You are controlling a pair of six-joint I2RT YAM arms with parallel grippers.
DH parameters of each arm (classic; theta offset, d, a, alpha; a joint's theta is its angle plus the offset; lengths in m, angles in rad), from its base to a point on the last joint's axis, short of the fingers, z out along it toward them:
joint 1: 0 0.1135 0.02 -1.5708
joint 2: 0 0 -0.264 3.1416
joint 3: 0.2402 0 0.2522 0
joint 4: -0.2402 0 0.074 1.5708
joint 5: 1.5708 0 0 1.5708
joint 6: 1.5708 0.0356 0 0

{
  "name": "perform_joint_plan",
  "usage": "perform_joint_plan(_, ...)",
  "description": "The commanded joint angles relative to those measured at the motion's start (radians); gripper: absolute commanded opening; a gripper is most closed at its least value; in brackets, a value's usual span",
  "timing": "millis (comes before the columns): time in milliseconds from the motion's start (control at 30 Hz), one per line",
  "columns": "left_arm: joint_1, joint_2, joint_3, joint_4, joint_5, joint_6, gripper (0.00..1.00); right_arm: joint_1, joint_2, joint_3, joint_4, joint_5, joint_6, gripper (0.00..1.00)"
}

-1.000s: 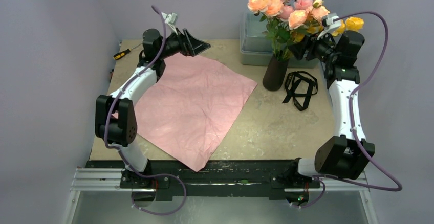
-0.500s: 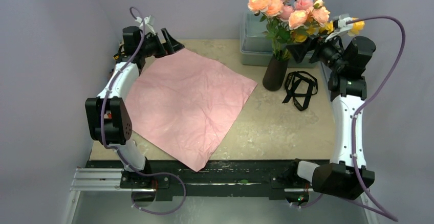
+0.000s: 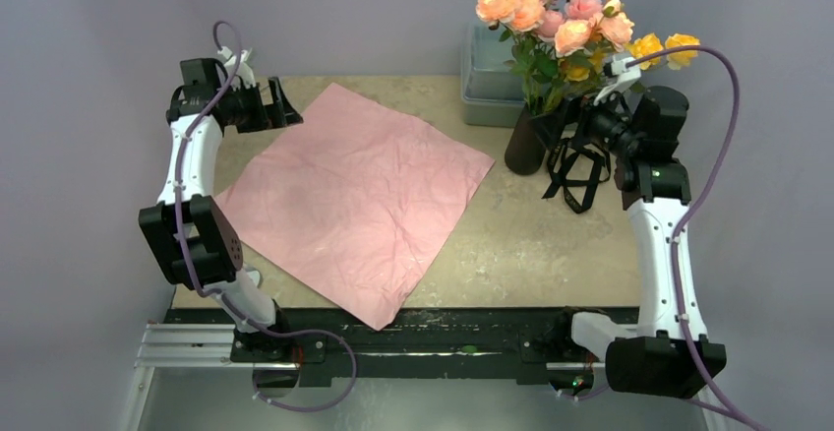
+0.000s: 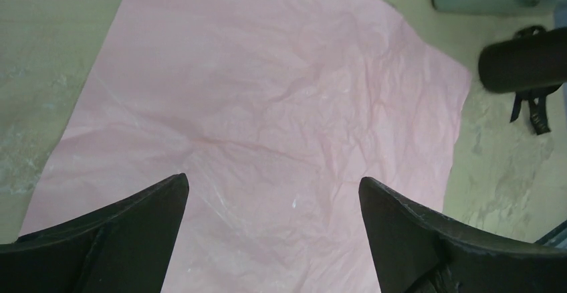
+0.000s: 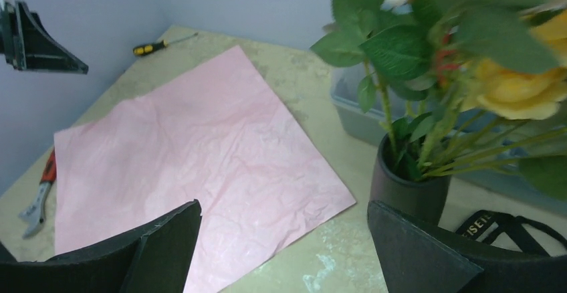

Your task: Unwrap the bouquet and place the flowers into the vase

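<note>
Desk (image 3: 511, 244), contents:
- Vase (image 3: 527, 146): upright, far right, just in front of the grey-green box (image 3: 489, 92), with the flowers (image 3: 551, 18) standing in it.
- Pink paper (image 3: 354, 195): spread flat, left of centre.
- Black ribbon (image 3: 580, 170): loose, just right of the vase.
- Left fingers (image 3: 279, 114): apart, empty, at the paper's far corner.
- Right fingers (image 3: 567, 124): apart, empty, beside the vase.

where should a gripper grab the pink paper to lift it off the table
The pink paper lies flat, leaving fingers nothing to get under, except its near corner, which seems to stick out past the front edge of the table. Grip there from the near side, one finger above, one below.
</note>
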Motion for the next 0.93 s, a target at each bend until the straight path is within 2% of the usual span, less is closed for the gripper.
perform_joint_plan(0, -0.027, -0.125, -0.063, -0.185, -0.114, 0.255, 1.00, 0.113, -0.011, -0.013, -0.093, 0.094, -0.186, 0.98)
perform_joint_plan(100, -0.079, -0.210, -0.137, -0.205, -0.243, 0.354, 1.00, 0.184, -0.021, -0.027, -0.171, 0.147, -0.308, 0.98)
perform_joint_plan(233, -0.158, -0.362, -0.261, -0.177, -0.437, 0.399, 1.00, 0.248, -0.119, -0.131, -0.211, 0.243, -0.439, 0.98)
perform_joint_plan(600, -0.171, -0.711, -0.535, -0.225, -0.686, 0.484, 1.00, 0.251, -0.402, -0.357, -0.239, 0.396, -0.454, 0.98)
perform_joint_plan(733, -0.171, -0.773, -0.590, -0.204, -0.735, 0.487, 1.00, 0.252, -0.442, -0.395, -0.206, 0.419, -0.453, 0.98)
perform_joint_plan(900, -0.170, -0.784, -0.585, -0.183, -0.763, 0.473, 1.00, 0.252, -0.459, -0.377, -0.236, 0.423, -0.489, 0.98)
